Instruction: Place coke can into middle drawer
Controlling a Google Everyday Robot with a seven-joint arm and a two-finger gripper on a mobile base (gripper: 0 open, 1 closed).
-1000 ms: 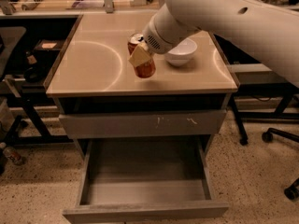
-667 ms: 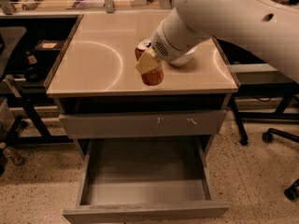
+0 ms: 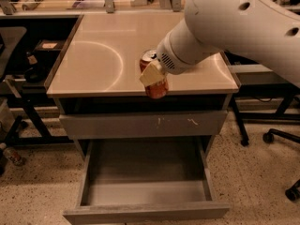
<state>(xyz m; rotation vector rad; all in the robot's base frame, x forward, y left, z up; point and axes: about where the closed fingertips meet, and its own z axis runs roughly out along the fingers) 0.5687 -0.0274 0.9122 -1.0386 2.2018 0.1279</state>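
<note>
Bench [image 3: 93,55]: tan top, upper centre of frame
Middle drawer [image 3: 145,165]: pulled open, lower centre
Claw [image 3: 153,76]: centre frame, clamped across the can's side
Coke can [image 3: 157,89]: tilted at bench's front edge; likely light, thin-walled, slick; mid-body grip suits

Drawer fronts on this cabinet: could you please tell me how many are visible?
2: a scratched closed front under the tabletop, and the open middle drawer's plain front below it. The gripper holds the coke can over the tabletop's front edge.
</note>
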